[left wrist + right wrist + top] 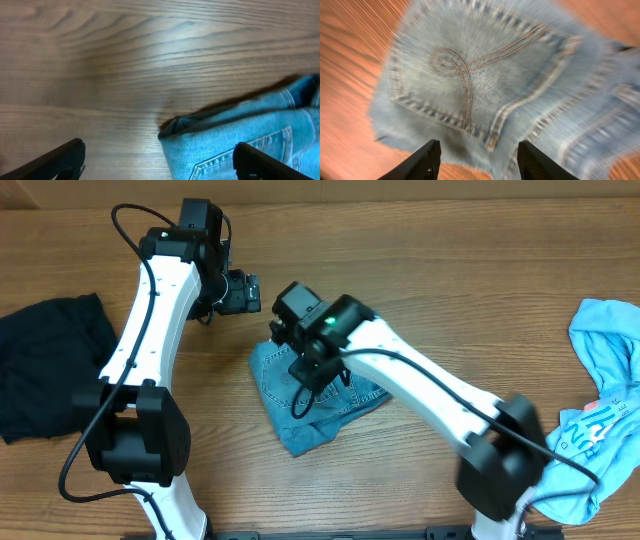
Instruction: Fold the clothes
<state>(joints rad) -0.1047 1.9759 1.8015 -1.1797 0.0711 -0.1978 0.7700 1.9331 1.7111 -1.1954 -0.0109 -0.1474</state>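
Note:
Folded light-blue denim shorts lie at the table's middle. My right gripper hovers over them, open and empty; its wrist view shows the back pocket of the shorts below the spread fingers. My left gripper is open and empty above bare wood, up and left of the shorts; its wrist view shows the shorts' folded edge between and beyond its fingers. A black garment lies at the left edge. A light-blue shirt lies crumpled at the right edge.
The wooden table carries all three garments. The right arm's long white link crosses above the table from the lower right to the shorts. The left arm stands between the black garment and the shorts.

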